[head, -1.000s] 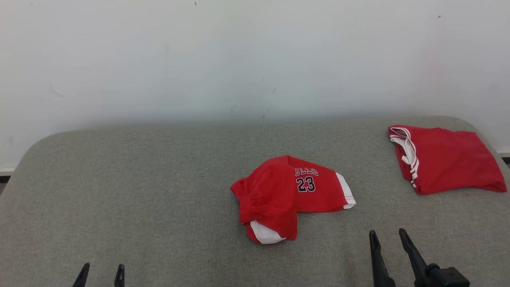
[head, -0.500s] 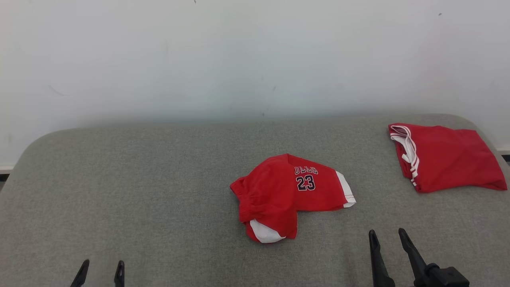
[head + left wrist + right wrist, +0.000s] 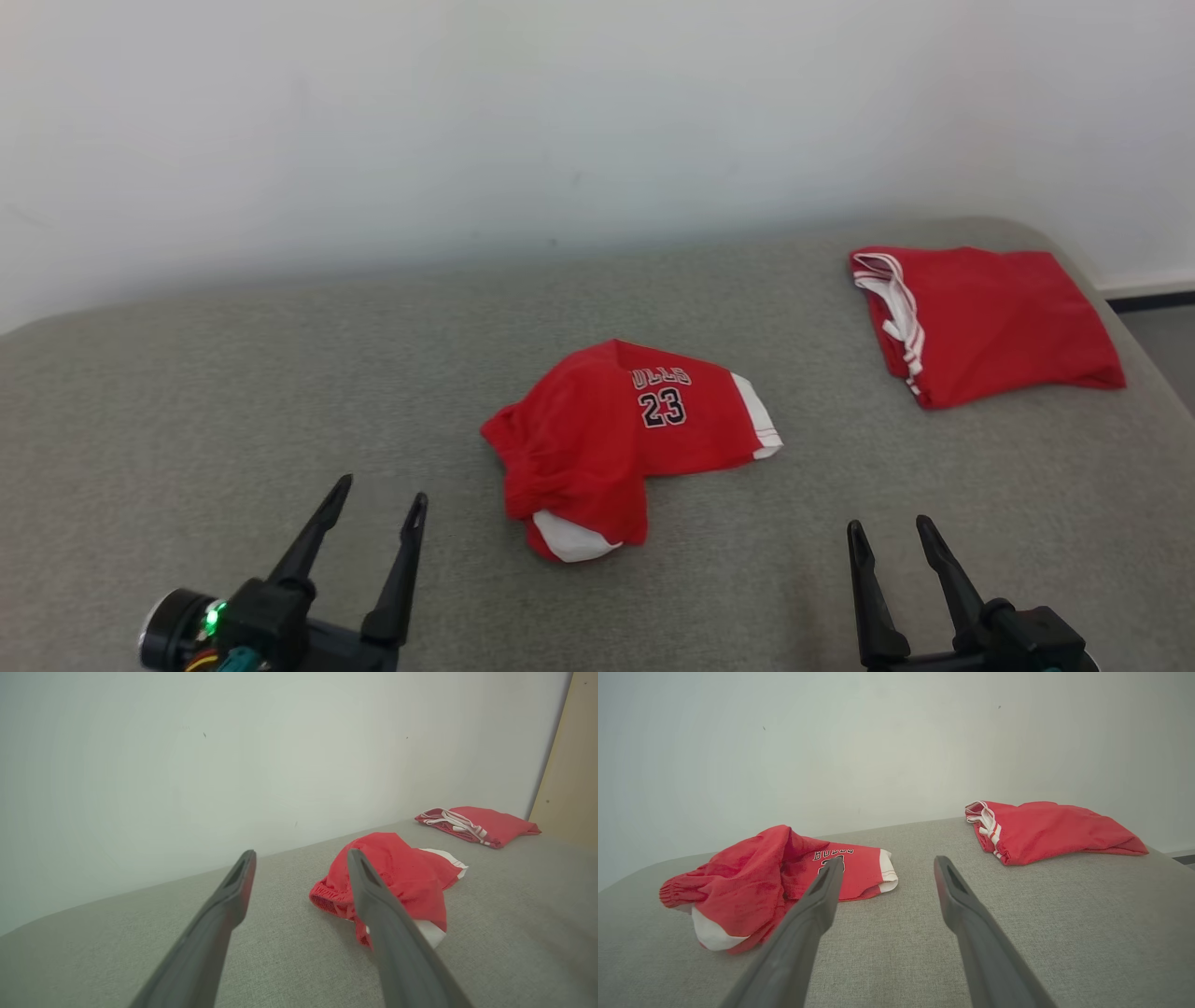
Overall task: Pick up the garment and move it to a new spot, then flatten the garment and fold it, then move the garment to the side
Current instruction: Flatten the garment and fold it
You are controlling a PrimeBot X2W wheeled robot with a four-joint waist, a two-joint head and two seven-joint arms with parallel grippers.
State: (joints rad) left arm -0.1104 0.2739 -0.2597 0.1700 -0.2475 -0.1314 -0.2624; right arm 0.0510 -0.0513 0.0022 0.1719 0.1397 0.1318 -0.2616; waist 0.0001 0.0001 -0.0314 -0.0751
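1. A crumpled red garment [image 3: 630, 439], seemingly sports shorts numbered 23 with white trim, lay near the middle of a grey padded surface [image 3: 187, 420], a little beyond both grippers.
2. The left gripper [image 3: 384, 488] was spread wide and held nothing, near the garment's left side. The right gripper [image 3: 889, 524] was also spread and empty, nearer the robot and off to the garment's right.
3. Risk: the cloth was bunched in overlapping layers. A pinch would likely catch only the top fold, leaving the rest dragging or twisted.
4. Risk: a second red garment [image 3: 980, 322], folded, lay at the far right corner. Being the same colour, it could be mistaken for the target or disturbed by a wide sweep.
5. Edges: a pale wall [image 3: 467, 112] rose behind the surface, and the surface's right edge fell away close beside the folded garment.
6. Open room: bare surface stretched broadly to the left and in front, which seemed the best area for relocating and flattening.
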